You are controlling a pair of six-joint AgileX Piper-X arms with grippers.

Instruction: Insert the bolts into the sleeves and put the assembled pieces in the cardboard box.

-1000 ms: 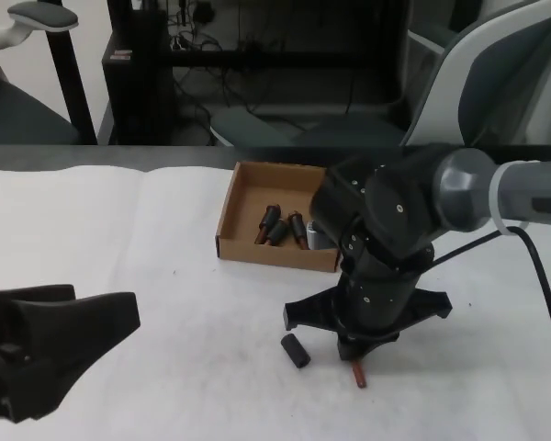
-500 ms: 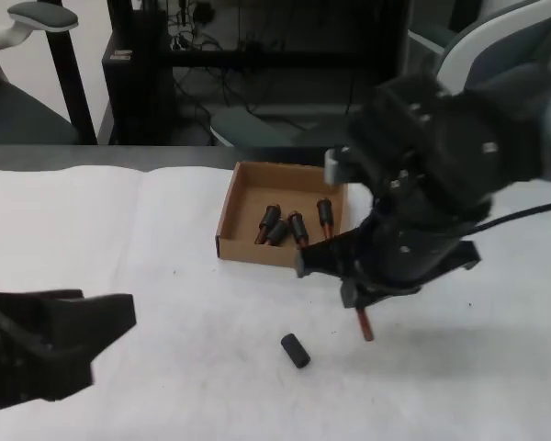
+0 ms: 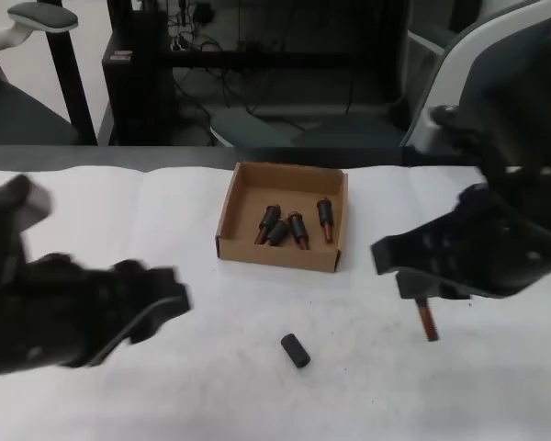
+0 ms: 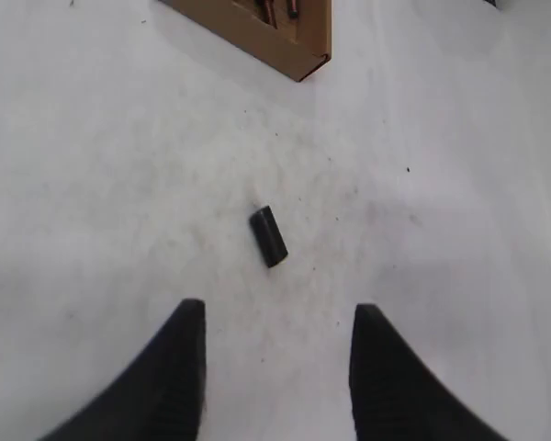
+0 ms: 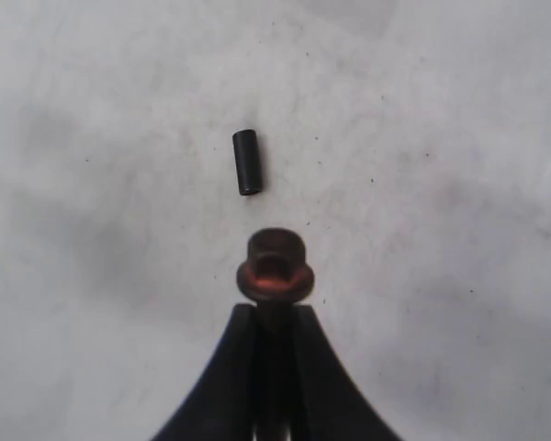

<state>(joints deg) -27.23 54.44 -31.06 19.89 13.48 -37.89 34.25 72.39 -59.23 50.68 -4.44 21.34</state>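
One white cloth (image 3: pixel 101 211), spread over the whole bench. Two dark arms above it: left arm (image 3: pixel 73 317) at the near left, right arm (image 3: pixel 505 230) at the right. One left gripper (image 4: pixel 277 308), fingers spread wide with nothing between them; hangs over bare cloth to the left of the loose sleeve (image 4: pixel 268 236). One right gripper (image 5: pixel 274 317), fingers pressed together on the shank of the one bolt (image 5: pixel 274 266); hangs above the cloth to the right of the loose sleeve and well apart from it. One cardboard box (image 3: pixel 275 252), open-topped, at the far middle of the cloth, between the two arms. Holds four assembled pieces (image 3: pixel 297 228), each dark at one end and coppery at the other: three close together toward the left half, one alone by the right wall. One loose sleeve, black, on its side on the cloth near of the cardboard box, apart from it and touched by neither gripper. One bolt, coppery, flanged head away from the fingers and seen end-on in the right wrist view; points down from the pinch, lifted off the cloth.
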